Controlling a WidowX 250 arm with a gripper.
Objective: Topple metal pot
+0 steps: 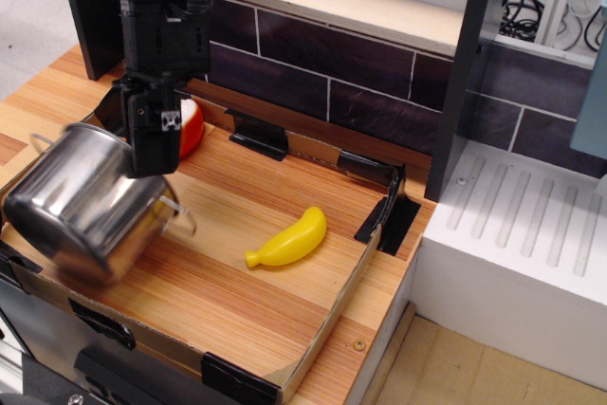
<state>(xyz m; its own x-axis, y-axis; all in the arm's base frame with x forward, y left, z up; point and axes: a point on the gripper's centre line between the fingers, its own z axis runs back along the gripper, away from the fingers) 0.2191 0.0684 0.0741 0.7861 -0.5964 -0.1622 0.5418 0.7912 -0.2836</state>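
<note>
The metal pot (81, 206) is shiny steel with thin wire loop handles. It is tilted over toward the right at the tray's front left and is blurred by motion. My gripper (152, 166) hangs down from the black arm. Its fingertips are at the pot's upper rim. I see the fingers side-on as one dark block, so the gap between them and any hold on the rim do not show.
A yellow toy banana (287, 238) lies mid-tray. A red and white object (192, 126) sits behind the gripper. A low cardboard wall (343, 293) with black clips rims the wooden tray. A dark tiled wall (322, 64) stands behind, and a white ribbed drainer (522, 234) to the right.
</note>
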